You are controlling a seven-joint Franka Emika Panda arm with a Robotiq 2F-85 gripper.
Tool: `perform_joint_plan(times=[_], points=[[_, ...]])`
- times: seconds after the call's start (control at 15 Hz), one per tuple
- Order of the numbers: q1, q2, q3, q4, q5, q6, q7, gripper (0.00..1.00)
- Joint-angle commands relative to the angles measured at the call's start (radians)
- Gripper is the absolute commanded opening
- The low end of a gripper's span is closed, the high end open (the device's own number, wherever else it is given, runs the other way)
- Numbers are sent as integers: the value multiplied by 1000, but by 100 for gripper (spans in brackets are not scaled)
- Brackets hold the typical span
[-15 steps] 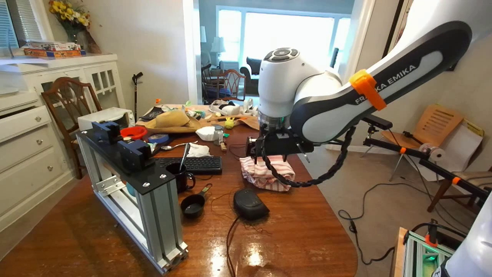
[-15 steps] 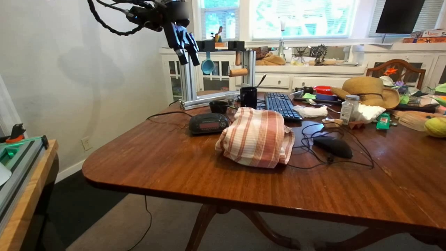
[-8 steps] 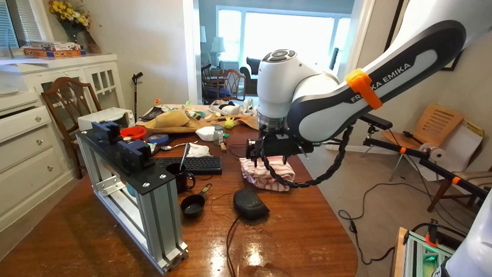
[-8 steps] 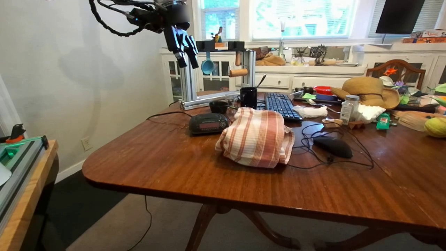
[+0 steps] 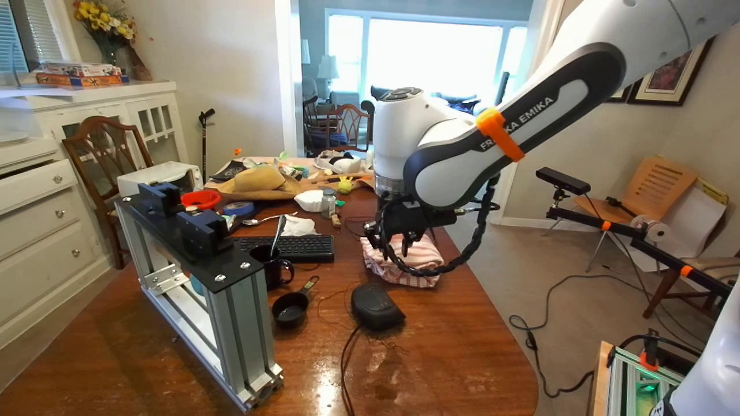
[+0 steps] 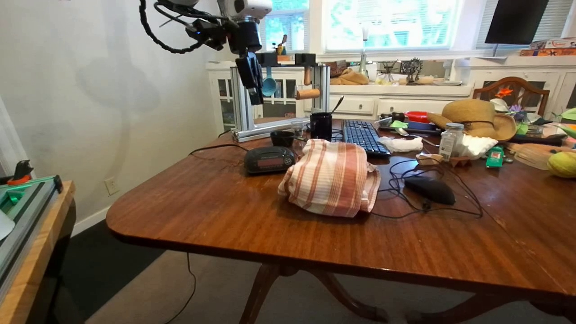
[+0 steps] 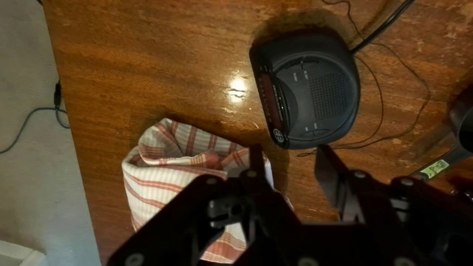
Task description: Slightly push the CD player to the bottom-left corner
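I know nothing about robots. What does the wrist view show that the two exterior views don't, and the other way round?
Only the wrist view: the speaker holes on top of the black CD player, which looks like a clock radio.

Only the exterior views: the straw hat, the metal frame and the white robot arm.

Shared: the CD player itself, the striped cloth beside it, the black measuring cup and the wooden table. The jaws also appear throughout, standing apart in the wrist view.
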Motion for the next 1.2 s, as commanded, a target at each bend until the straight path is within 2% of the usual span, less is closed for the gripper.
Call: perform_joint_plan(times=[0.0, 0.07, 0.13, 0.27, 0.6, 0.93, 1.13], points=[[49, 162, -42, 174, -16, -17, -115, 12], [61, 201, -55, 217, -35, -7, -130, 4], [69, 234, -66, 251, -26, 13, -161, 1], [82, 304, -87, 327, 1, 42, -217, 0], [123, 455, -167, 452, -18, 149, -308, 0], [135, 533, -184, 473, 53, 146, -430, 0], [132, 539, -166, 455, 126, 80, -509, 0]])
